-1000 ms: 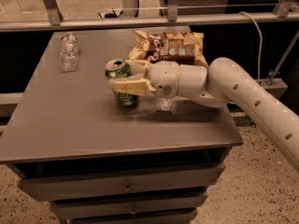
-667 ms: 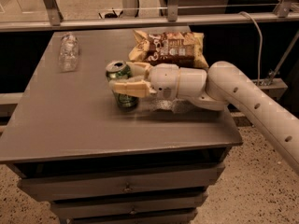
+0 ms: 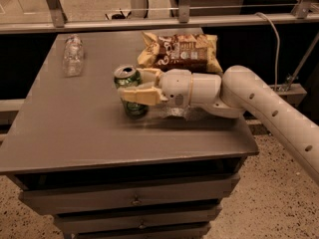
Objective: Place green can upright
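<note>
The green can (image 3: 130, 91) stands upright near the middle of the table (image 3: 75, 133), silver top and pull tab facing up. I read the hand (image 3: 137, 86) as opening around it: one pale finger (image 3: 138, 96) crosses the can's near side at mid-height, the other is on its far side. The white arm (image 3: 259, 103) comes in low from the right, wrist just over the tabletop; behind the hand lies a brown snack bag (image 3: 179, 54), close to the can but not touching it, and a clear plastic bottle (image 3: 73, 58) lies well apart at the far left.
</note>
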